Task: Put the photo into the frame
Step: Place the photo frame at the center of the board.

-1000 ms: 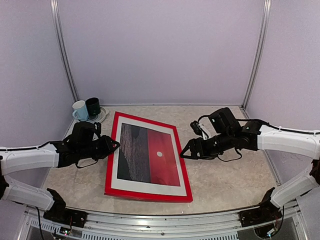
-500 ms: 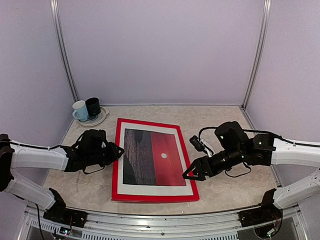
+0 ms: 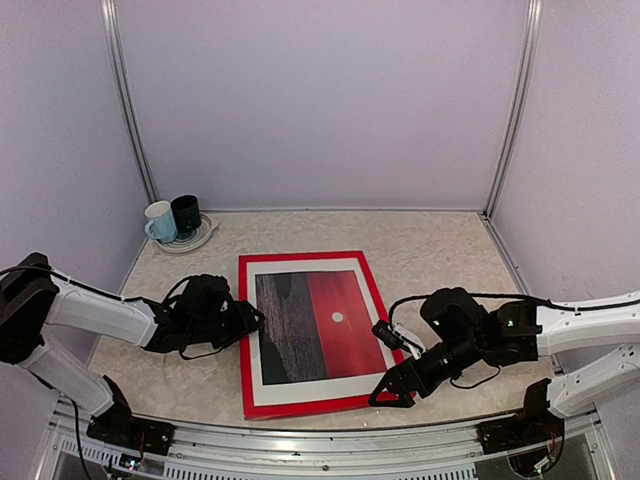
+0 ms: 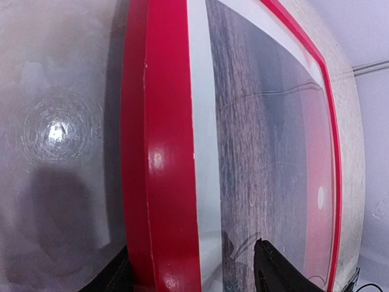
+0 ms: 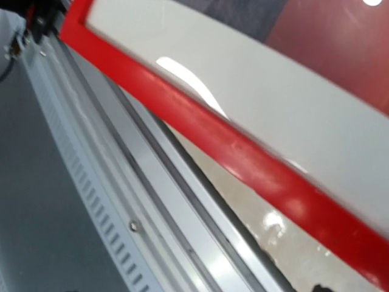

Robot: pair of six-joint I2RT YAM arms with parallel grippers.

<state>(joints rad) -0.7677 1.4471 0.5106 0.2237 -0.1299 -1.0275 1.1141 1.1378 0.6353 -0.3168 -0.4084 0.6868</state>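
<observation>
The frame (image 3: 305,257) lies flat in the middle of the table, red face up, slightly turned. The sunset photo (image 3: 320,325) sits inside it with its white margin showing. My left gripper (image 3: 252,322) is at the frame's left rail. In the left wrist view its jaws (image 4: 191,271) stand apart astride that red rail (image 4: 164,152), one finger outside it and one over the photo (image 4: 267,152). My right gripper (image 3: 385,392) is low at the frame's near right corner and looks open. The right wrist view shows the near rail (image 5: 243,155) and the white margin (image 5: 273,91).
A pale mug (image 3: 160,221) and a dark mug (image 3: 186,213) stand on a plate (image 3: 195,240) at the back left corner. The table's metal front rail (image 5: 152,201) runs just below the frame's near edge. Walls close in the left, back and right.
The frame has slid toward the near edge and turned, its near left corner now close to the front rail. Both grippers have moved nearer with it. The left jaws have spread wider.
</observation>
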